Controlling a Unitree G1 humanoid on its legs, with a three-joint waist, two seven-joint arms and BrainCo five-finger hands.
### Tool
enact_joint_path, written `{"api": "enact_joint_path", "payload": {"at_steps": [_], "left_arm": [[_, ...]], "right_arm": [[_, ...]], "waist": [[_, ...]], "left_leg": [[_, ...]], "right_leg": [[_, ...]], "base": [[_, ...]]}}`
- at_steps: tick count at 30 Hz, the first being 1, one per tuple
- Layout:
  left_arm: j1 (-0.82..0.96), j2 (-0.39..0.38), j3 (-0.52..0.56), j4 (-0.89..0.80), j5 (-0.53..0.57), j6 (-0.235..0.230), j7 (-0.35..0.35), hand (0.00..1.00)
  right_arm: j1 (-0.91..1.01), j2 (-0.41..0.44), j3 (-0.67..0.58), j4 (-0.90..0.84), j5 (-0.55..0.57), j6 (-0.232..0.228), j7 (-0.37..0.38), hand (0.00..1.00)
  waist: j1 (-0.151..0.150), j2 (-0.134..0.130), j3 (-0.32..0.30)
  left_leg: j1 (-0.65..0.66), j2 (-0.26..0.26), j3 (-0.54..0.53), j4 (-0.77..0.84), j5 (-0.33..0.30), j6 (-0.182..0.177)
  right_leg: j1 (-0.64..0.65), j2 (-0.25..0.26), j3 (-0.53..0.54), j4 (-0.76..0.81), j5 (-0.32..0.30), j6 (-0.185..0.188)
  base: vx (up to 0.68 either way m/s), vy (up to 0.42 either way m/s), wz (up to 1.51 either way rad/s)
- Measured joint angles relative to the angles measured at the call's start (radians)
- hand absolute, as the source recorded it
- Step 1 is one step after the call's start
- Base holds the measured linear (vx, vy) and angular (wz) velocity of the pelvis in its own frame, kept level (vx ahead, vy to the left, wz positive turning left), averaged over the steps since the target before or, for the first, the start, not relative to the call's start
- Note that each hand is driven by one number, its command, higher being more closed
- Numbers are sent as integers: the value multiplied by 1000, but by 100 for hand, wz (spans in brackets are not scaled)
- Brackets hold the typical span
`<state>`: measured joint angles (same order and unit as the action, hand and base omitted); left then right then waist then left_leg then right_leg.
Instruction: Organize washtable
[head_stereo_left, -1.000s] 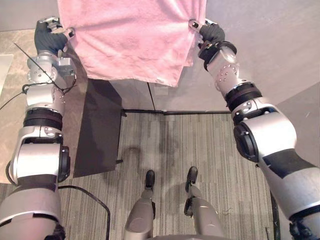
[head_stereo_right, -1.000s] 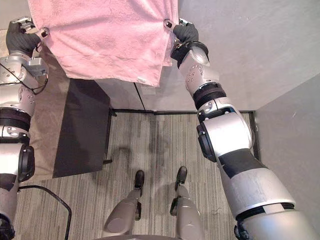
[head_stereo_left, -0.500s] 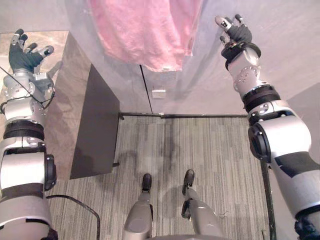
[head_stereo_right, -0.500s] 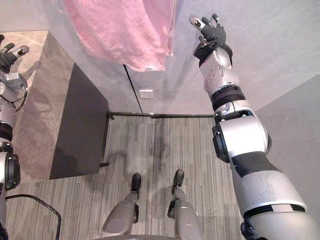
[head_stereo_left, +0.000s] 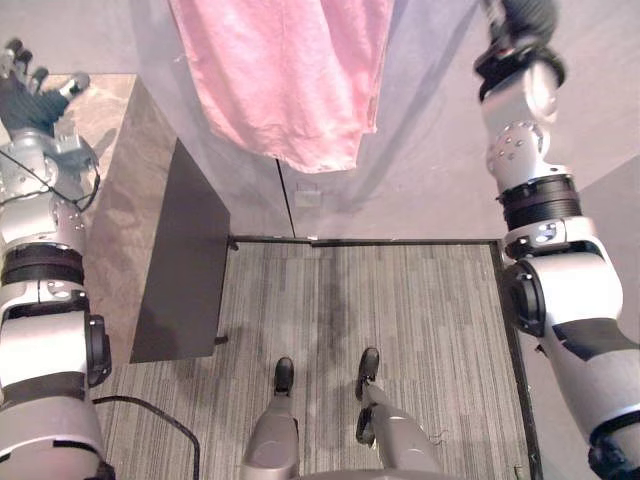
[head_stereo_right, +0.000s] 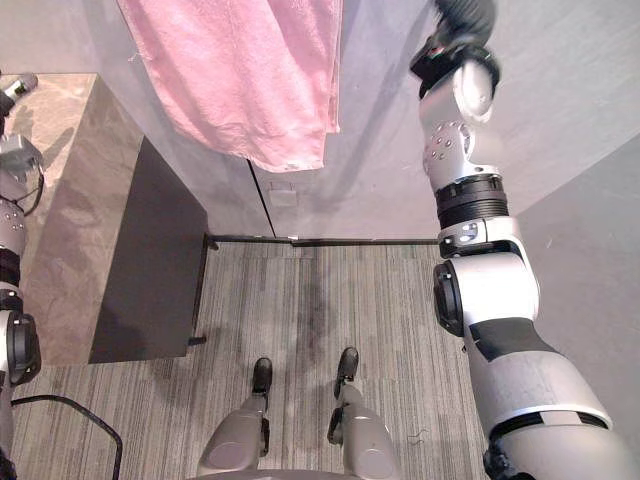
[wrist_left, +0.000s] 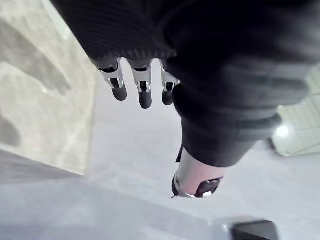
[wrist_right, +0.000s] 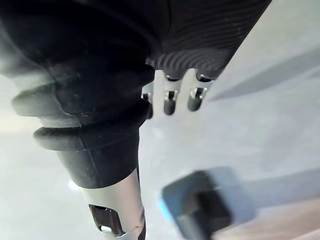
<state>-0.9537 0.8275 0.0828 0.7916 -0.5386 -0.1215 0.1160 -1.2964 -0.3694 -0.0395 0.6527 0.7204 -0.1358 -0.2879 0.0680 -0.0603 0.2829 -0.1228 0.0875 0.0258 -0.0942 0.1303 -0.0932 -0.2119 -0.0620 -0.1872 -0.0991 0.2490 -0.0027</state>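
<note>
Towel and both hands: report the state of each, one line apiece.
Pink towel: hanging spread out, lower edge loose, touched by neither hand; what holds its top is out of frame.
Left hand: open, fingers spread, holding nothing, raised above the marble washtable.
Right hand: open, fingers straight, holding nothing, raised to the right of the towel.

Plain pink towel (head_stereo_left: 285, 80); tabletop (head_stereo_left: 120, 200) marbled in beige and grey; side panel (head_stereo_left: 185, 260) flat black; floor (head_stereo_left: 420, 330) carpet grey with fine stripes; wall (head_stereo_left: 430, 150) plain pale grey
</note>
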Motion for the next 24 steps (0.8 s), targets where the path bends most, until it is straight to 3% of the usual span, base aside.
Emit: {"api": "enact_joint_path", "payload": {"at_steps": [4, 6, 9, 17, 24], "left_arm": [[11, -31, -18, -121, -1, -36, -1, 0], [76, -38, -82, -205, -2, -53, -7, 0], [126, -40, -109, -238, -20, -61, -18, 0], [184, -48, -213, -257, -92, -57, -74, 0], [196, -49, -337, -325, -132, -50, -137, 0]], "right_arm": [[24, 2, 23, -72, -52, -19, 0, 0], [89, 10, 111, -111, -63, -25, 25, 0], [117, 27, 183, -113, -62, -21, 63, 0], [125, 64, 396, -4, 26, 0, 157, 0], [126, 72, 507, 33, 36, 26, 176, 0]], "waist": [[-3, 1, -29], [-2, 4, -92], [2, 12, -127], [6, 34, -156], [5, 56, -172]], "left_leg": [[29, 1, -2, -1, -5, -5], [37, 2, -4, -3, -15, -4], [43, 2, -6, -7, -19, 0], [49, 15, -12, -7, -23, -1], [24, 19, -12, -7, -23, -3]], "right_leg": [[40, 2, -5, 0, -8, -2], [51, 5, -8, 0, -23, 2], [59, 5, -11, 0, -25, 2], [64, 6, -30, -4, -39, 0], [45, 9, -35, -3, -40, -2]], "base": [[-1, 10, 3], [4, 10, 4], [13, 9, 2], [-14, -5, 6], [-4, 0, 0]]}}
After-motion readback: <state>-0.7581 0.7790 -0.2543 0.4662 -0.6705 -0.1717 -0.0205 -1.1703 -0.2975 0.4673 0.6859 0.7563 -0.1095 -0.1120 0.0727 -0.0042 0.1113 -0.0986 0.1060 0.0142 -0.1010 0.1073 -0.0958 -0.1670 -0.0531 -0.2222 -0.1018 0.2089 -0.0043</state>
